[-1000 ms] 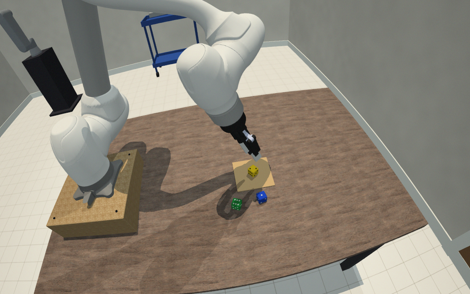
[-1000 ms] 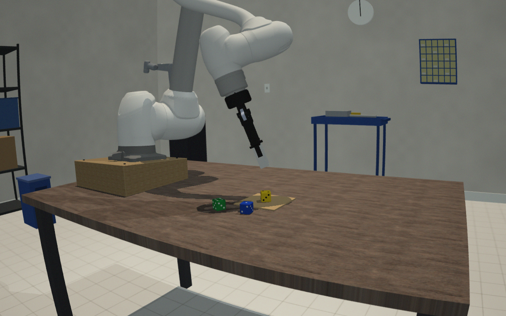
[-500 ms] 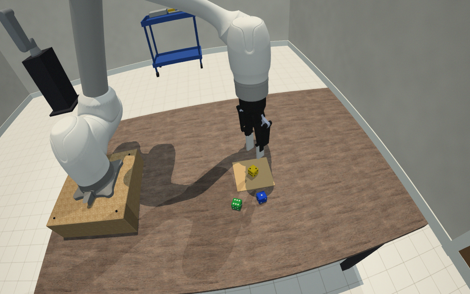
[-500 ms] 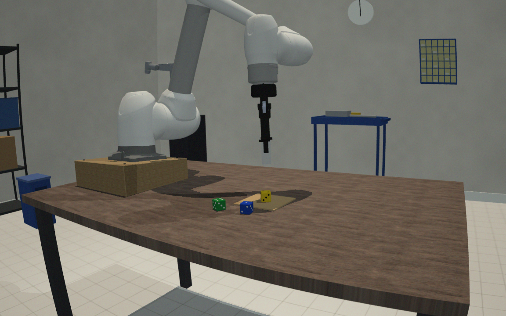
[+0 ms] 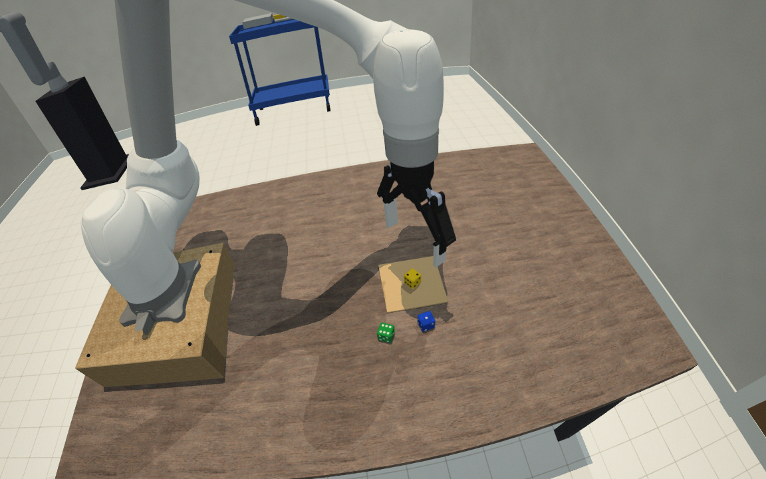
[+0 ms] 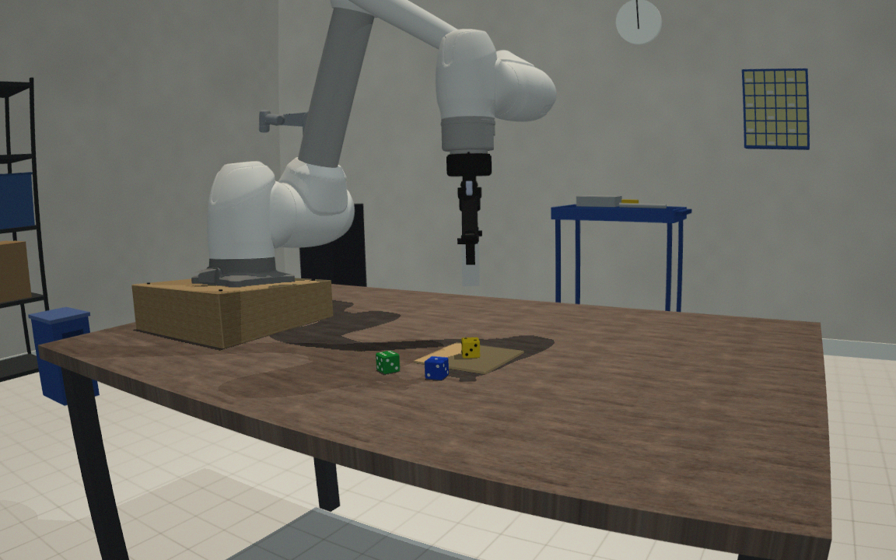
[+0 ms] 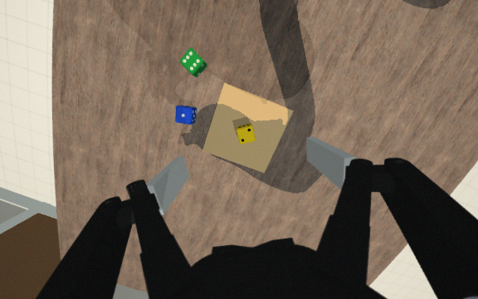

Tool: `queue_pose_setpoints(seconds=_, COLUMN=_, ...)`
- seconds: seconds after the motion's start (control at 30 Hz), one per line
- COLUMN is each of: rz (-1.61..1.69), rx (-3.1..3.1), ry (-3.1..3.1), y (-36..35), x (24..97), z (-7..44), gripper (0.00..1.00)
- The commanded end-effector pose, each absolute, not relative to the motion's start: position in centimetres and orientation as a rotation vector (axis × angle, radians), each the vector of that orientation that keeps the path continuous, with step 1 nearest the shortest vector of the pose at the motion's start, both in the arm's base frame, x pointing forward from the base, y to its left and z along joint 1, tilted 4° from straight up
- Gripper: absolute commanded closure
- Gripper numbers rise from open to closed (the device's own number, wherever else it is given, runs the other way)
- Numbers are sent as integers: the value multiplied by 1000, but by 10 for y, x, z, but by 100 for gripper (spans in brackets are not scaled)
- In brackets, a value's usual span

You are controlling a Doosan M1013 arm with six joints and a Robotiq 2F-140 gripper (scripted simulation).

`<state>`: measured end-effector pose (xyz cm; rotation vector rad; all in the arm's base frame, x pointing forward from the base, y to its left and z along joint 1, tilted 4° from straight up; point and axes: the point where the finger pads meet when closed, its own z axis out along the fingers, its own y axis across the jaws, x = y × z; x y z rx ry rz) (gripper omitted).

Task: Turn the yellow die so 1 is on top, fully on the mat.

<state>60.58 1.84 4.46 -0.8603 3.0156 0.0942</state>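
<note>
Across the brown wooden table (image 5: 522,250): yellow die (image 5: 412,279) lying flat on the tan mat (image 5: 427,295), two pips showing on top. Just off the mat's edge, blue die (image 5: 426,320) showing one, green die (image 5: 385,332) beside it. Tool (image 5: 415,241) hovering well above the mat, spread fully wide, holding nothing.

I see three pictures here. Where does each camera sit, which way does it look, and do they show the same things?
Top: high above the table, looking down on the whole arm, its wooden base block and the open gripper.
Exterior: standing at table height to one side, looking across at the arm and back wall.
Wrist: on the arm's end, looking down past its own black fingers.
All three share the yellow die on the mat, with the green die and the blue die beside it.
</note>
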Motion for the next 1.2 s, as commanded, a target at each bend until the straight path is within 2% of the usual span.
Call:
queue_pose_setpoints(seconds=0.0, rz=113, rx=-875, ry=3012, y=20, x=601, z=29, gripper=0)
queue_pose_setpoints(seconds=0.1, rz=119, rx=-880, ry=3011, y=21, x=599, z=23, gripper=0)
queue_pose_setpoints(seconds=0.13, rz=119, rx=-880, ry=3011, y=21, x=599, z=23, gripper=72)
queue_pose_setpoints(seconds=1.17, rz=119, rx=-880, ry=3011, y=21, x=599, z=23, gripper=72)
